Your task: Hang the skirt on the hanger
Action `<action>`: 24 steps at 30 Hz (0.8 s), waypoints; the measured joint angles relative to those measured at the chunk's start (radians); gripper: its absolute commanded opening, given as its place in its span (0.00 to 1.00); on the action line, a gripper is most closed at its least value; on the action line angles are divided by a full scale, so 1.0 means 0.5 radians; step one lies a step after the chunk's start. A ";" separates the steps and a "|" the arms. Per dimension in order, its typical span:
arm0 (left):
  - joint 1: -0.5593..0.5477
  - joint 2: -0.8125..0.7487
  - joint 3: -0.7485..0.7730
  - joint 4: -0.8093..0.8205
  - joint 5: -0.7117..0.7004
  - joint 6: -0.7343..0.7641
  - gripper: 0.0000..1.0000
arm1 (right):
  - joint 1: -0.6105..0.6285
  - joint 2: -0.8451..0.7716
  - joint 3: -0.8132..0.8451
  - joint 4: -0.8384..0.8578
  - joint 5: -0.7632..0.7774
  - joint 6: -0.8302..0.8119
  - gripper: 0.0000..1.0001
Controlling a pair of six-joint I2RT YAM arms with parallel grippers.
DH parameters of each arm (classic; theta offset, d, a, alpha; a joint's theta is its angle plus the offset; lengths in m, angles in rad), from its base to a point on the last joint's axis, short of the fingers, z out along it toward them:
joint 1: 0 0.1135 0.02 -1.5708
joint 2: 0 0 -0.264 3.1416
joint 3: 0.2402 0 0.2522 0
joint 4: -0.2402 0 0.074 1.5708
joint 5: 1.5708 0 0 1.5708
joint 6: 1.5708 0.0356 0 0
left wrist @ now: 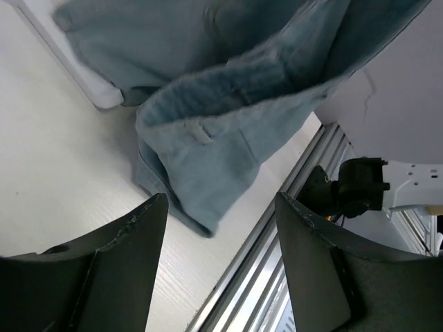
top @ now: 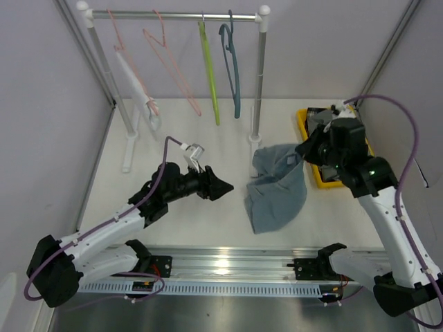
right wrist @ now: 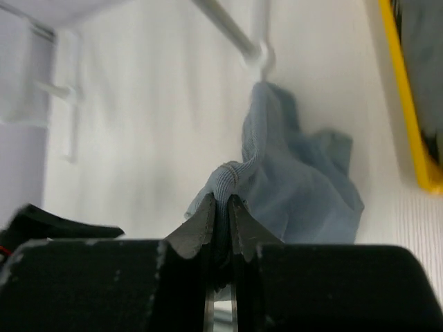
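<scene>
The blue-grey skirt [top: 277, 187] hangs bunched from my right gripper [top: 309, 149], and its lower part rests on the white table. In the right wrist view that gripper [right wrist: 221, 200] is shut on a fold of the skirt's [right wrist: 304, 187] edge. My left gripper [top: 225, 187] stands open just left of the skirt, apart from it. In the left wrist view the skirt [left wrist: 228, 117] hangs beyond the open gripper [left wrist: 221, 207], with nothing between the fingers [left wrist: 118, 263]. Several hangers hang on the rail at the back: a pink hanger [top: 173, 66], a green hanger [top: 210, 69] and a blue hanger [top: 232, 66].
The rack's right post [top: 259, 83] stands just behind the skirt, and its white foot [right wrist: 256, 52] shows in the right wrist view. A yellow tray [top: 304, 121] with dark clothing sits at the back right. A metal rail [top: 228, 259] runs along the near edge.
</scene>
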 measured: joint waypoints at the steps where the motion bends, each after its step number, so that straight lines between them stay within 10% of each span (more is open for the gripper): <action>1: -0.014 0.017 -0.058 0.063 0.002 -0.009 0.69 | 0.019 -0.030 -0.150 0.011 0.004 0.033 0.00; 10: -0.146 0.635 -0.545 0.845 0.031 -0.163 0.77 | 0.166 -0.162 -0.558 0.072 0.066 0.173 0.00; 24: -0.256 1.342 0.010 1.308 -0.057 -0.198 0.70 | 0.167 -0.206 -0.496 0.030 0.117 0.166 0.00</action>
